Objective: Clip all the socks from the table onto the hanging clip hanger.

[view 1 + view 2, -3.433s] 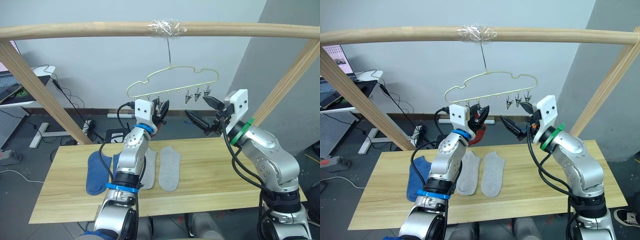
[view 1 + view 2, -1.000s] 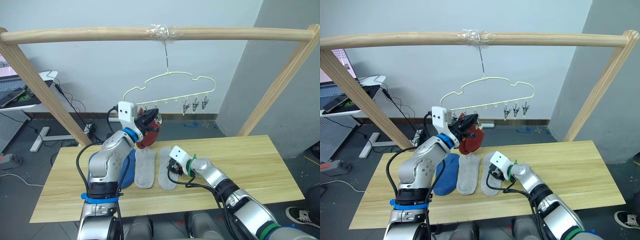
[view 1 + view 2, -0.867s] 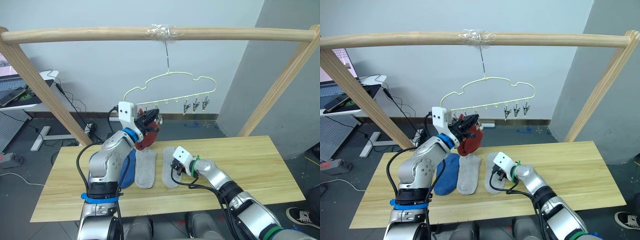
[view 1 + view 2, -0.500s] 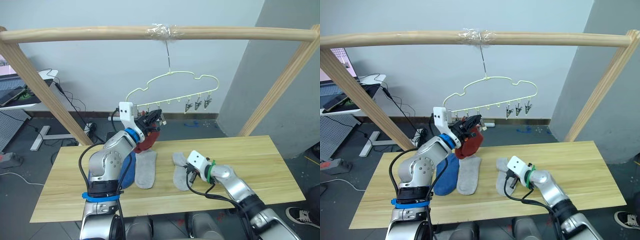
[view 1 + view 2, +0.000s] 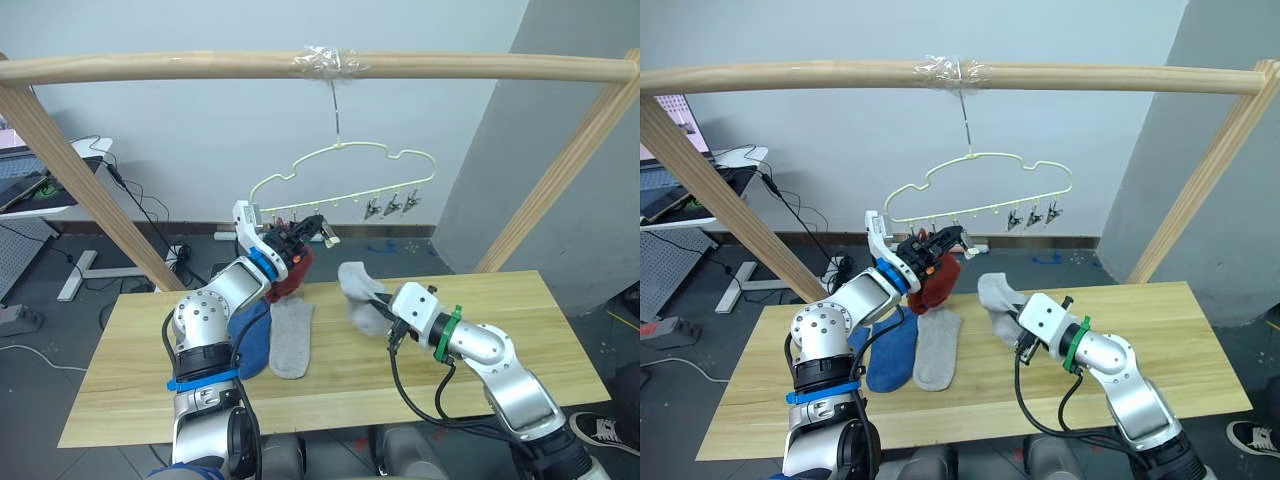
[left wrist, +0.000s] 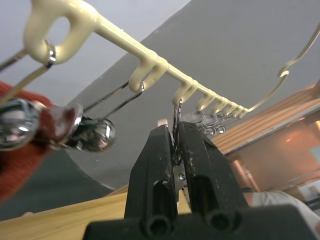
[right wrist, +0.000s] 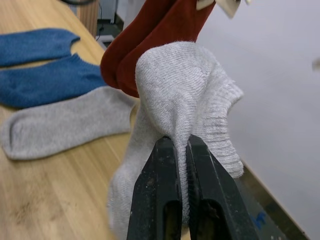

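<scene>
Right end effector (image 7: 176, 145) lifted grey sock (image 7: 185, 90) off table (image 5: 520, 330).

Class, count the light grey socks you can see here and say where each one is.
2. One grey sock lies flat on the table beside the blue socks. The other grey sock is held in the right gripper, partly lifted off the table.

No readable text, labels, brand marks, numbers or signs on anything in view.
</scene>
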You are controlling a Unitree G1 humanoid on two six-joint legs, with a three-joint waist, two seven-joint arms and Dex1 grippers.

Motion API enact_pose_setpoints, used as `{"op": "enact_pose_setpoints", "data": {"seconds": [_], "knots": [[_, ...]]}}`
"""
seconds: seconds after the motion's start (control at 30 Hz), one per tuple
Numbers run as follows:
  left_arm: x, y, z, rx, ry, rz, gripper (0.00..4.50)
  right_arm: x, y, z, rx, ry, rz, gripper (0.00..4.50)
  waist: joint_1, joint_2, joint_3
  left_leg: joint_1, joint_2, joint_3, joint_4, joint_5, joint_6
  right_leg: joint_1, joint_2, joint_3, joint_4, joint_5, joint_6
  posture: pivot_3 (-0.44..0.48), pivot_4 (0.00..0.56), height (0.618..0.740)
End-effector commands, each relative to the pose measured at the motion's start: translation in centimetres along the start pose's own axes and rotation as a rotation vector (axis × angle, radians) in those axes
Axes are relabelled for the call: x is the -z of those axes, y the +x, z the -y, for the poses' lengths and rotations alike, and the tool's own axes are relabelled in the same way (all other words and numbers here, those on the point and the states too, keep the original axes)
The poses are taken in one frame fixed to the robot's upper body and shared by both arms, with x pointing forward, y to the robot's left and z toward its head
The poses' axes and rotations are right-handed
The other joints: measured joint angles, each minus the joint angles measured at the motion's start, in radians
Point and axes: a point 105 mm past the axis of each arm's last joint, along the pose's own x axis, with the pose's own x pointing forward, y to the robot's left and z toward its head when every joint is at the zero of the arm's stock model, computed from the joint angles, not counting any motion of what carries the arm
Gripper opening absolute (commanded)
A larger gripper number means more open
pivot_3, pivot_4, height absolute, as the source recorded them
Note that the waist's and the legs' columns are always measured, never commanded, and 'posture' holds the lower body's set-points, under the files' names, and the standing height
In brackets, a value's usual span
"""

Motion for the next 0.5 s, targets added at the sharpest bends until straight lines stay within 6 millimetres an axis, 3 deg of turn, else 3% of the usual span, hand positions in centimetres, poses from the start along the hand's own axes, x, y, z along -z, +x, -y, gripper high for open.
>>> {"op": "enact_pose_setpoints", "data": {"seconds": [0.03, 0.5], "knots": [[0.4, 0.1, -0.1, -0.009, -0.023, -0.028, 0.00, -2.4, 0.0, 0.6, 0.054, -0.038, 0.097, 0.03, 0.000, 0.000, 0.000, 0.000, 0.000, 0.000, 0.000, 0.000, 0.000, 0.000, 0.000, 0.000, 0.000, 0.000, 0.000, -0.091, 0.148, 0.740], [0.1, 0.3, 0.6, 0.024, -0.020, -0.013, 0.00, -4.0, 1.0, 1.3, 0.101, -0.016, 0.155, 0.03, 0.001, -0.001, 0.000, 0.000, 0.000, 0.000, -0.004, 0.000, 0.000, -0.001, 0.000, 0.000, -0.003, 0.000, 0.000, -0.088, 0.147, 0.740]]}}
